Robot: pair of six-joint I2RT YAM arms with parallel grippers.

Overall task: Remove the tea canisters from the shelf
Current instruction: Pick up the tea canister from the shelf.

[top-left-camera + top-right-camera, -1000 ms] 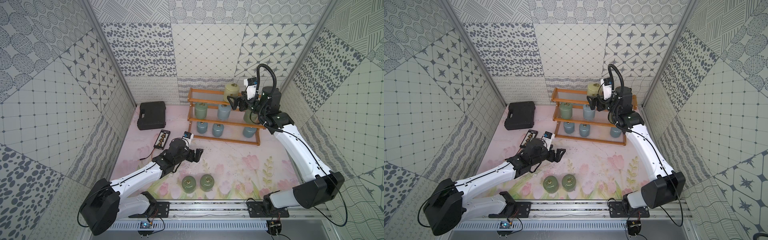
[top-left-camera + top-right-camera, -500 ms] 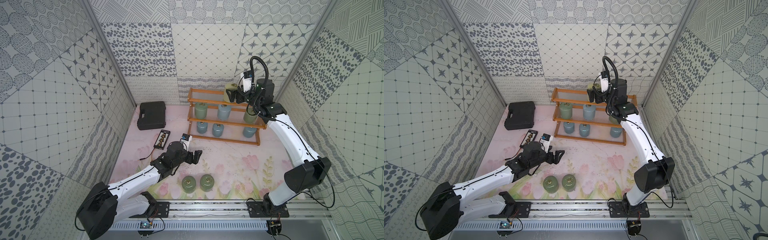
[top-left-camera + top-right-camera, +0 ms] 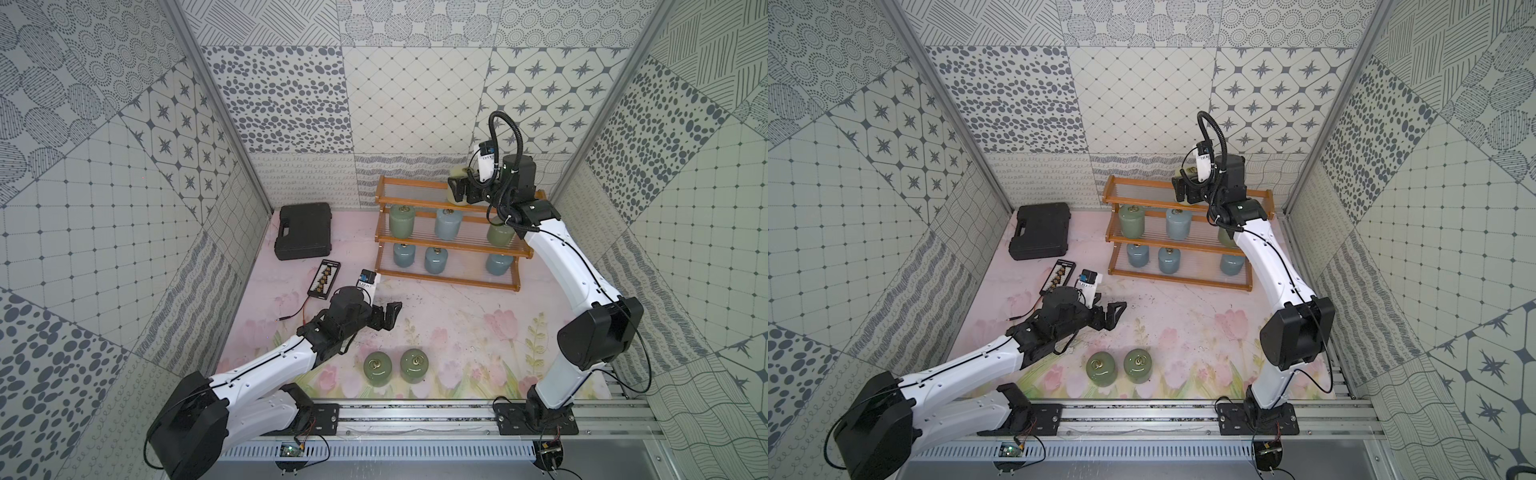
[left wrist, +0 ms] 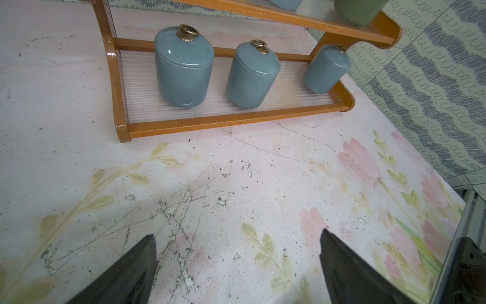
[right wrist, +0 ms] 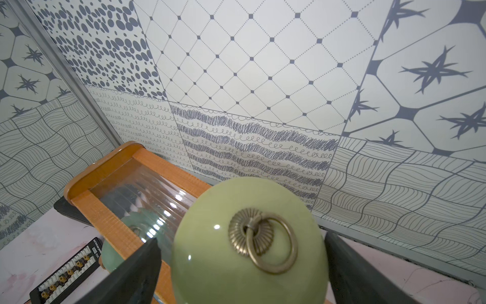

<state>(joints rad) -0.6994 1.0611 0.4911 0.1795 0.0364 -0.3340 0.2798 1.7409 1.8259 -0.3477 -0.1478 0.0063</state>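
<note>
The orange-brown shelf (image 3: pixel 449 283) stands at the back of the table. A cream canister (image 3: pixel 457 171) sits on its top tier, and my right gripper (image 3: pixel 456 188) is open around it, one finger on each side. In the right wrist view the cream canister (image 5: pixel 210 263) fills the gap of the right gripper (image 5: pixel 241 238). The middle tier carries two green canisters (image 3: pixel 402 220) and a blue one (image 3: pixel 448 223). Three blue canisters (image 4: pixel 184 71) line the bottom tier. Two green canisters (image 3: pixel 377 368) stand on the table in front. My left gripper (image 3: pixel 390 316) hovers open and empty, facing the shelf.
A black plastic case (image 3: pixel 305 230) lies at the back left. A black connector strip (image 3: pixel 324 279) with a thin cable lies just behind the left wrist. The metal rail (image 3: pixel 415 415) runs along the front edge, and patterned walls close in on three sides.
My right gripper has moved back, roughly level, at the top tier and now straddles the cream canister. The left arm has barely shifted.
</note>
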